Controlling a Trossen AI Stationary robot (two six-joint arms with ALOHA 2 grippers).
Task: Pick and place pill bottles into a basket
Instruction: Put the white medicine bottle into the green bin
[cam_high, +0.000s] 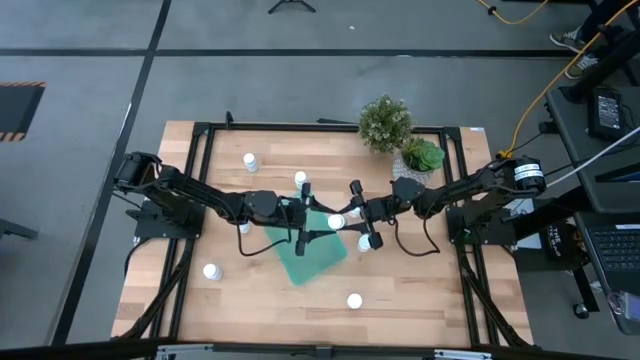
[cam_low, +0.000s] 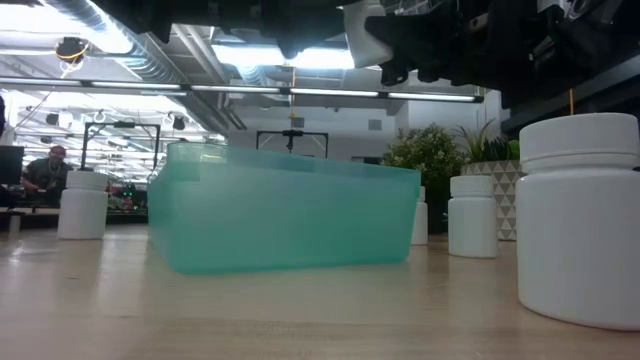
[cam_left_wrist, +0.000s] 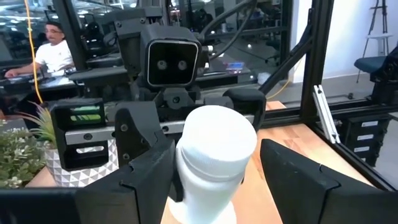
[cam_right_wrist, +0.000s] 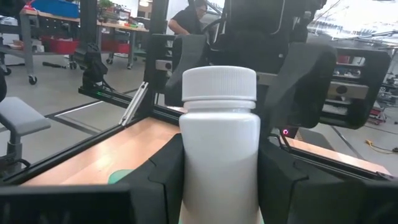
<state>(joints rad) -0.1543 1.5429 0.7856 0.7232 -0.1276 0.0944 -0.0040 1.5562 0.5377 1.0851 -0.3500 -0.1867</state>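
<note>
A white pill bottle (cam_high: 336, 221) hangs above the teal basket (cam_high: 312, 252), between my two grippers, which face each other. My right gripper (cam_right_wrist: 221, 186) reaches in from the table's right and is shut on the bottle (cam_right_wrist: 219, 124). My left gripper (cam_left_wrist: 217, 177) reaches in from the left and is open. Its fingers stand on either side of the same bottle (cam_left_wrist: 214, 155), with a clear gap at one finger (cam_left_wrist: 298, 180). Several other bottles stand on their bases on the table, such as one (cam_high: 250, 160) and another (cam_high: 354, 300). My right gripper pinches the bottle's body (cam_right_wrist: 186, 168), below the cap, between its two fingers (cam_right_wrist: 163, 180). The fingers come in level from the table's right. The bottle stands upright with its cap up, lifted clear above the basket. My left gripper: I cannot tell whether its nearer finger (cam_left_wrist: 149, 168) touches the bottle.
Two potted plants (cam_high: 385, 122) (cam_high: 422, 156) stand at the back right. Loose bottles (cam_high: 211, 271) (cam_high: 366, 241) (cam_high: 300, 178) lie around the basket. Black frame rails (cam_high: 200, 140) run along the table's edges. A person sits in the room beyond (cam_left_wrist: 53, 53).
</note>
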